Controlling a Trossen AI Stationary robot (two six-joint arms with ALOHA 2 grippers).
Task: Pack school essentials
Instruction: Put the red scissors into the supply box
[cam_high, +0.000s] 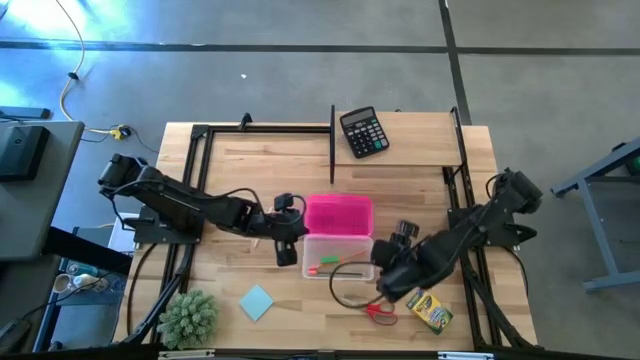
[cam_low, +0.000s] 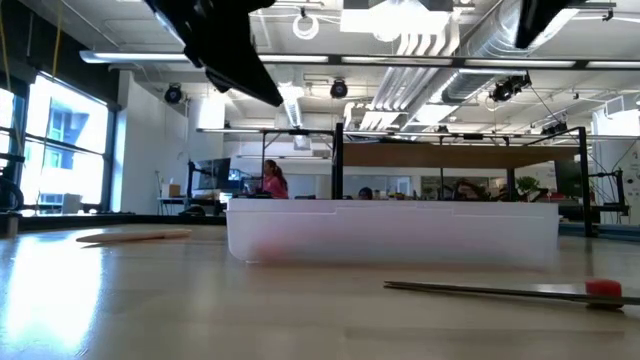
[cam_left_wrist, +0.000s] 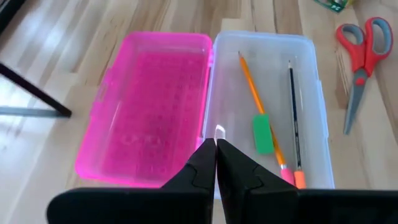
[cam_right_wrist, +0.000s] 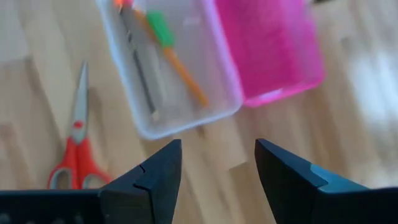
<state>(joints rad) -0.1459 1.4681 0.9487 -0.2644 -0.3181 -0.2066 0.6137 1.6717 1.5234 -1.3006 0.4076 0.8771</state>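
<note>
Table: pale wooden butcher-block top (cam_high: 300, 140) with visible plank seams, ringed by a black metal frame.
Near edge: a fuzzy green plant (cam_high: 189, 316), a light blue square notepad (cam_high: 257, 302), red-handled scissors (cam_high: 379, 311) and a yellow-green crayon box (cam_high: 429, 310) lay on the wood.
Case: a clear plastic tray (cam_left_wrist: 311, 93) with its pink translucent lid (cam_left_wrist: 149, 106) hinged open flat beside it, at mid-table.
In the tray: an orange pencil (cam_left_wrist: 258, 109), a green eraser (cam_left_wrist: 263, 133) lying across it, and a dark thin stick (cam_left_wrist: 293, 118), possibly another pencil.
Left gripper (cam_left_wrist: 216, 149): fingers pressed together, empty, at the tray's edge.
Right gripper (cam_right_wrist: 217, 162): fingers apart, holding nothing, above bare wood just beside the tray.
Far edge: a black calculator (cam_high: 363, 132).
Room: grey concrete floor around the table; beyond, an open hall with white ceiling ducts, windows and a seated person (cam_low: 272, 181).
</note>
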